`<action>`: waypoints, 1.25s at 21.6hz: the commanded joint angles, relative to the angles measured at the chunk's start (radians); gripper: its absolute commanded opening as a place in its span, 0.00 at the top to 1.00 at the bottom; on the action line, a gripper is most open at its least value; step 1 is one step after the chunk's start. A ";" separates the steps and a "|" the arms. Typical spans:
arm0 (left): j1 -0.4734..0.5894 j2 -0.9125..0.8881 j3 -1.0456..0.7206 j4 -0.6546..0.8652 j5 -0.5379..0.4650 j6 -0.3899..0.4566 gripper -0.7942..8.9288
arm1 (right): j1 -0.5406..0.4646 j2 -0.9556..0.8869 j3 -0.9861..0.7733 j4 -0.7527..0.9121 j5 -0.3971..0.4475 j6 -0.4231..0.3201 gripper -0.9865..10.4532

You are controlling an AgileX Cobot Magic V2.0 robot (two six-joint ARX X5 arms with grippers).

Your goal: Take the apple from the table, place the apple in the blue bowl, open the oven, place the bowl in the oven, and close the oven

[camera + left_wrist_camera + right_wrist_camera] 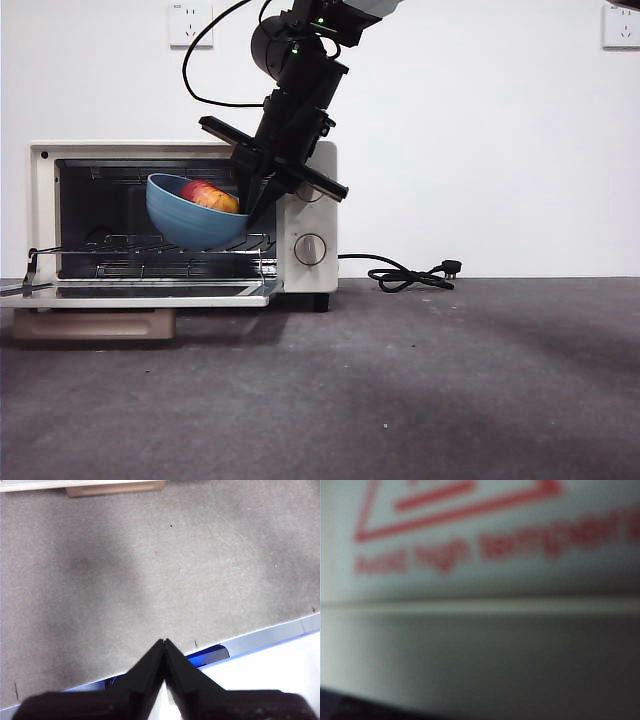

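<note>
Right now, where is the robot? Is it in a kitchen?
Probably not a real kitchen; it looks like a robot test bench. The oven sits alone on a bare grey table against a plain white wall with sockets, and a black robot arm's end effector holds the blue bowl.
</note>
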 commanded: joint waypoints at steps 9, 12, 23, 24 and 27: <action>-0.003 -0.005 -0.004 -0.012 0.000 -0.004 0.92 | -0.002 0.017 -0.002 0.026 0.010 -0.005 0.70; -0.003 -0.005 -0.004 -0.013 0.000 -0.007 0.92 | -0.002 0.015 0.009 0.045 0.009 -0.005 0.70; -0.003 -0.005 -0.004 -0.007 0.000 -0.007 0.92 | -0.002 0.015 0.146 0.005 0.067 -0.048 0.70; -0.003 -0.005 -0.004 -0.005 0.000 -0.007 0.92 | -0.002 0.015 0.164 -0.015 0.075 -0.059 0.70; -0.003 -0.005 -0.004 -0.002 -0.005 -0.003 0.92 | 0.000 0.015 0.213 -0.066 0.102 -0.099 0.70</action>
